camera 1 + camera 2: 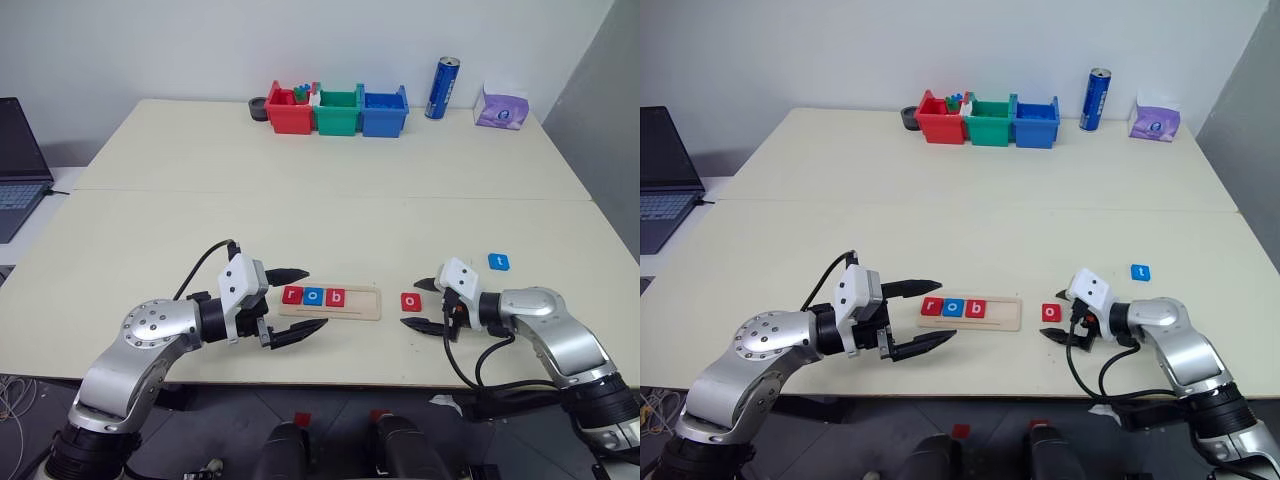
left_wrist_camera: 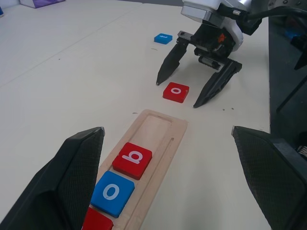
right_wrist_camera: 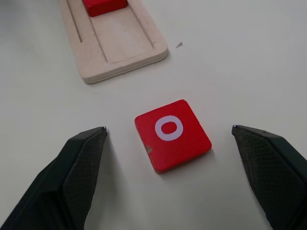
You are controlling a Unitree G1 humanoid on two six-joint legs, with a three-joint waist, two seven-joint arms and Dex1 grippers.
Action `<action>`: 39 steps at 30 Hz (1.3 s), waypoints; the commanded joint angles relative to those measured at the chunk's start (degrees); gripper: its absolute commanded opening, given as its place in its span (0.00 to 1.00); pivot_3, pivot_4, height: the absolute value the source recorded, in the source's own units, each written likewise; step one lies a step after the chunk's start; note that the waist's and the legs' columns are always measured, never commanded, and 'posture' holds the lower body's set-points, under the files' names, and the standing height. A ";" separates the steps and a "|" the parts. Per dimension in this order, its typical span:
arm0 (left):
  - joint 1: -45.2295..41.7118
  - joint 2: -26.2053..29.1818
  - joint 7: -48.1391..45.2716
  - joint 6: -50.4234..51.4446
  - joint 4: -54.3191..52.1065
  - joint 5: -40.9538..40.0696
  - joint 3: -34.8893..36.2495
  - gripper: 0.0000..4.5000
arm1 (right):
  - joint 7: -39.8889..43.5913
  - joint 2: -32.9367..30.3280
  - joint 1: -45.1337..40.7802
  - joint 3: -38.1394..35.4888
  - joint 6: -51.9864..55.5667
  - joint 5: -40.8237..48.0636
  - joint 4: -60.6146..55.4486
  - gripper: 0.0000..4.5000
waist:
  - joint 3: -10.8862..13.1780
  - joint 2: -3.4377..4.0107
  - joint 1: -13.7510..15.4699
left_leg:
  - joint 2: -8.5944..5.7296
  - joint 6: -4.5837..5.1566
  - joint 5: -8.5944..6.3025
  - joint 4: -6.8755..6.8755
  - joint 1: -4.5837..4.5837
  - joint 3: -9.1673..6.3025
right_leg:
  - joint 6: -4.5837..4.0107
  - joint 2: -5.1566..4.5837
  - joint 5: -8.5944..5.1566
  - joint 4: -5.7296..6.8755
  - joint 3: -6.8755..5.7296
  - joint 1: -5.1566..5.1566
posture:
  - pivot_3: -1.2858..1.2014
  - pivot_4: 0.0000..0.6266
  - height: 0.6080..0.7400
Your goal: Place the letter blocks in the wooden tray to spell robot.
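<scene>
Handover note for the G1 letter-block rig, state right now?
Left hand: open, empty, hovering at the left end of the wooden tray.
Right hand: open, fingers on either side of the red o block, not gripping it; the block lies flat on the table just right of the tray.
Done: red r, blue o and red b sit in the tray, in order.
Left: red o into the fourth slot, then the blue t block, lying further right on the table, into the fifth.

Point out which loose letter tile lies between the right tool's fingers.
The red square "o" tile, flat on the table beside the tray; the blue "t" tile lies farther off.
</scene>
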 commanded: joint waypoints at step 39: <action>10.01 4.19 -3.64 -2.36 -0.69 -3.34 12.15 1.00 | 5.11 8.81 -12.25 7.91 -1.41 -3.36 3.99 0.32 | 0.05 0.05 0.06 | 0.08 0.00 -0.01 -0.09 0.31 0.04 | -0.12 -0.12 -0.08 -0.02 0.02 0.22 | 0.52 0.24 1.00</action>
